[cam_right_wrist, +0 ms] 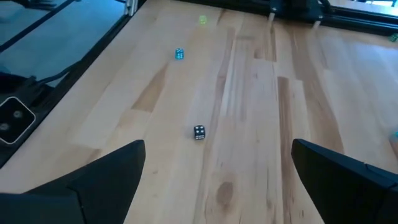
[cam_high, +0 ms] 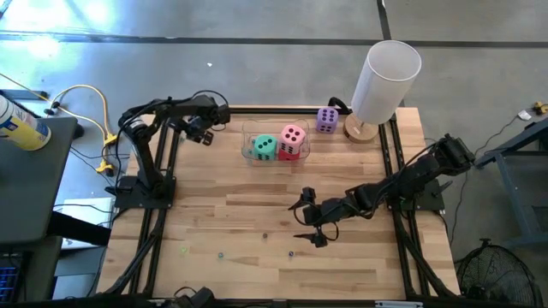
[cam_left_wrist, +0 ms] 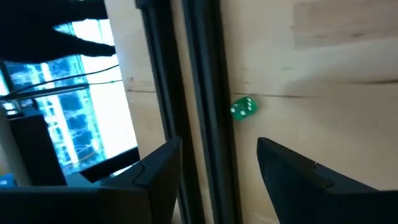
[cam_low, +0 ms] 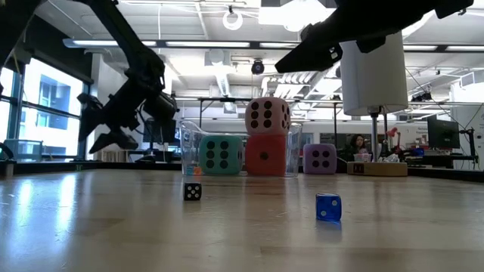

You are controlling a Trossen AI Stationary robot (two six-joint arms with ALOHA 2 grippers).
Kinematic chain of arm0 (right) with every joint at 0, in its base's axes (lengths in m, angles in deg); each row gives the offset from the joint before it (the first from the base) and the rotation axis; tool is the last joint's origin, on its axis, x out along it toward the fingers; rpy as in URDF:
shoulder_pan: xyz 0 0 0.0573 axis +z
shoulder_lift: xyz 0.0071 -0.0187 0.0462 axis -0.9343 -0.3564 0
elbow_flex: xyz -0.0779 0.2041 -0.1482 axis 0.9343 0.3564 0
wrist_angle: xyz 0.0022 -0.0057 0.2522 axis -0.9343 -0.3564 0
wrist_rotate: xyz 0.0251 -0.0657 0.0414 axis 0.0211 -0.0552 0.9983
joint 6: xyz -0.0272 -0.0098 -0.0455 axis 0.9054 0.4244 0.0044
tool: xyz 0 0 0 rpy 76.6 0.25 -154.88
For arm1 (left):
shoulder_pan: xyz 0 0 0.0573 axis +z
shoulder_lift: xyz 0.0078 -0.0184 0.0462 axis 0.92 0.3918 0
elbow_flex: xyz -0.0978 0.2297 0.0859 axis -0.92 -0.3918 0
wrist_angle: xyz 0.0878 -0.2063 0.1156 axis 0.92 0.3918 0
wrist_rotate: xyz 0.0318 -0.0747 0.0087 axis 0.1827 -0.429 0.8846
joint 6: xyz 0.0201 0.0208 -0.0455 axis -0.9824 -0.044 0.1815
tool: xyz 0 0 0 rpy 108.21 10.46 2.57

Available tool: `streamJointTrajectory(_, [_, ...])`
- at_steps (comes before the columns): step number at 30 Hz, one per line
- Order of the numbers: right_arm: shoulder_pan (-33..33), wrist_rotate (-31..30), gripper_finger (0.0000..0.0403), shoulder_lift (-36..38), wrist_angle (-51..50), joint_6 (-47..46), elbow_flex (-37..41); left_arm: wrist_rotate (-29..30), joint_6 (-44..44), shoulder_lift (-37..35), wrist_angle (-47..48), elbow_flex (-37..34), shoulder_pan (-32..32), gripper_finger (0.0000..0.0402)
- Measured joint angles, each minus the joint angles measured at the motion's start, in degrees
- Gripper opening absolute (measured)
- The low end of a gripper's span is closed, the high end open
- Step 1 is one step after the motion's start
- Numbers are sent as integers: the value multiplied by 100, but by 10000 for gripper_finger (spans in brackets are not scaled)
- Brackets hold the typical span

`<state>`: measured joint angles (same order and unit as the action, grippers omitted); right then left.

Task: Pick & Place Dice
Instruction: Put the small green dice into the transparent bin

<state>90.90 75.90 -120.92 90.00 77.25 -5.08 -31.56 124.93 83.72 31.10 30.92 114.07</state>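
In a clear container [cam_high: 250,147] at the table's far edge, the teal die [cam_high: 265,146] and the red die [cam_high: 288,152] are seen, the pink die [cam_high: 293,135] stacked on the red; the purple die [cam_high: 326,120] lies just beside it. The left gripper [cam_high: 204,137], partly open and empty, is held left of the container. The right gripper [cam_high: 306,219] is spread wide, empty, well apart.

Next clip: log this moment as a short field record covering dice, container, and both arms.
container: clear bin, far centre of the table
in bin: teal die, red die with pink die on top
outside: purple die, beside white cylinder
left gripper: near bin, empty, jaws open
right gripper: mid-table, jaws open, empty
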Motion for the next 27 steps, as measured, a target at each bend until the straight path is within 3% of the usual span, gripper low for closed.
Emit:
streamJointTrajectory(9, [-2,136,396,0,-126,1,0,4,-100,-1803,-472,-315,-153,197])
streamJointTrajectory(15, [-2,147,396,0,-20,-17,0,-831,-446,-3033,-2650,-1501,-398,197])
streamJointTrajectory(18, [-2,147,396,0,33,-19,0,-814,-379,-3324,-3330,-2112,-718,197])
streamJointTrajectory(27, [-7,132,396,0,75,1,0,-224,767,-3436,-3073,-2827,-917,197])
